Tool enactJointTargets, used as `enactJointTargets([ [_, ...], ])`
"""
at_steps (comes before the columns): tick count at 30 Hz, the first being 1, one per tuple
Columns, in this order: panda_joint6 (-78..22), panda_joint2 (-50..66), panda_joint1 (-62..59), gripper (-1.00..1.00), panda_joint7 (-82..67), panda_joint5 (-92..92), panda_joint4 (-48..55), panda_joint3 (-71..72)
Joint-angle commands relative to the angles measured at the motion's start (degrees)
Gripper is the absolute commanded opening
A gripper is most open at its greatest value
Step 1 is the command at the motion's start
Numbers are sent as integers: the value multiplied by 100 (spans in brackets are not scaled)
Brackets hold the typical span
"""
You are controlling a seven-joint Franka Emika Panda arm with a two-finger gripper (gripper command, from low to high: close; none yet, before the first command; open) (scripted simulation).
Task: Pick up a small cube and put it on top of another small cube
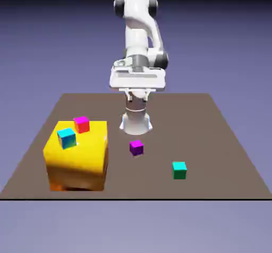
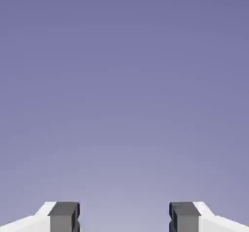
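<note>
Two grey fingertips (image 2: pixel 64 217), no cubes, hand view only.

A flat brown worktop (image 1: pixel 212 140) is seen in the exterior view, wider at the front than at the back. Behind and below it a plain blue-violet backdrop (image 1: pixel 223 34) is spread, darker at the top. In the hand view only that same soft backdrop is shown.
</note>
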State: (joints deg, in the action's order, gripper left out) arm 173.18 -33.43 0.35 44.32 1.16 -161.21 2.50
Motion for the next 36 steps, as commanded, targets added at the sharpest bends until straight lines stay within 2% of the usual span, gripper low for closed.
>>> enactJointTargets([
  [1,-68,-64,-28,0,154,96,-18,208],
  [36,-2461,-2293,-1014,0,5554,3452,-629,7476],
])
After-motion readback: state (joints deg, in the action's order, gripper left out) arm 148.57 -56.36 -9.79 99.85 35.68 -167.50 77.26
